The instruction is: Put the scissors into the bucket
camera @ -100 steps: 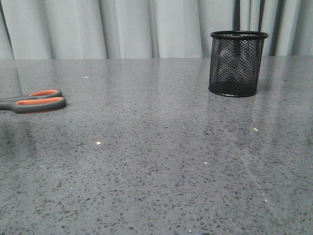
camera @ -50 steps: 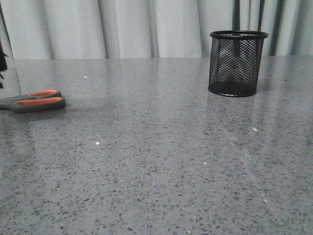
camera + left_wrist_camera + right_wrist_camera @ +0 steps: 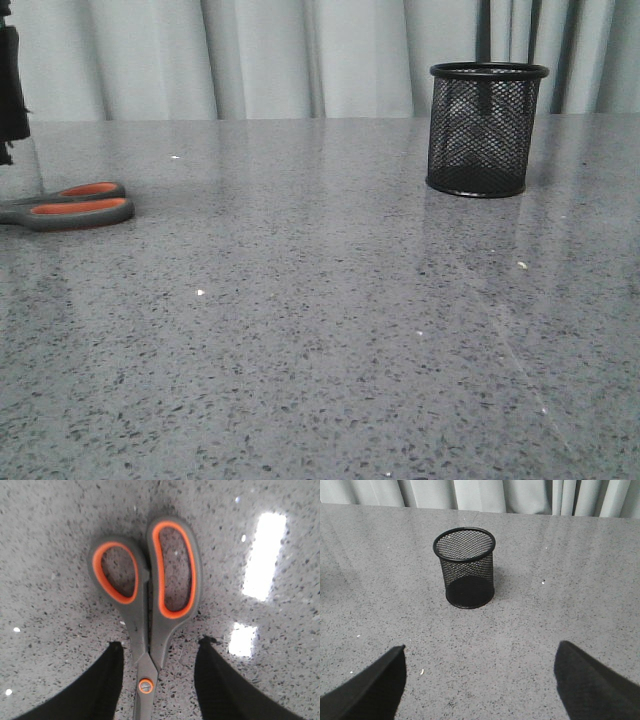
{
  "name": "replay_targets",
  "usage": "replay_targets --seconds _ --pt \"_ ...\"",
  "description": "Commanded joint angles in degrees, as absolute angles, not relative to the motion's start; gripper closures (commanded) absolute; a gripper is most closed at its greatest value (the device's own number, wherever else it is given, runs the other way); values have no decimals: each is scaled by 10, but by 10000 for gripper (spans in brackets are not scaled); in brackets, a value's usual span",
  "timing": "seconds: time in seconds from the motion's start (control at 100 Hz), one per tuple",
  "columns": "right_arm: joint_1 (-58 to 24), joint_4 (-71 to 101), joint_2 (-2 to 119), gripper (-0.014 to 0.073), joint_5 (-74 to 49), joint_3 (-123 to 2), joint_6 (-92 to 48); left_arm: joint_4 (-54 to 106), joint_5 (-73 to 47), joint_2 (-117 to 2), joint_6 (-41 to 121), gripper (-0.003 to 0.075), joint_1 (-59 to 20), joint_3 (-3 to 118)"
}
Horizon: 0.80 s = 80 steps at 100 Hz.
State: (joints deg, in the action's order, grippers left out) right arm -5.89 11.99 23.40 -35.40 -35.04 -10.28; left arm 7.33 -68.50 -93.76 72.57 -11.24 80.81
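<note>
The scissors (image 3: pixel 68 206) are seen lying flat at the far left of the table (image 3: pixel 320 330), blades running off the left edge, well apart from the bucket (image 3: pixel 487 130) standing upright at the far right. The left gripper (image 3: pixel 156 680) is being held released, fingers straddling the pivot across the long axis, so the left arm is judged nearer. The right gripper (image 3: pixel 480 680) is shown released, empty, facing the bucket.

No legible text, label, brand, number or sign appears on any object or surface in these views.
</note>
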Motion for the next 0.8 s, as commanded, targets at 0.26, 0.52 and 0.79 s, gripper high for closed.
replay_targets --seconds 0.26,0.52,0.79 --pt "-64 124 243 43 -315 -372 -109 106 -681 -962 767 313 -110 826" --pt "-64 124 243 43 -321 -372 -109 90 -667 -985 774 313 -98 826" --pt "-64 124 243 43 -321 -372 -109 100 -661 -996 774 314 -87 826"
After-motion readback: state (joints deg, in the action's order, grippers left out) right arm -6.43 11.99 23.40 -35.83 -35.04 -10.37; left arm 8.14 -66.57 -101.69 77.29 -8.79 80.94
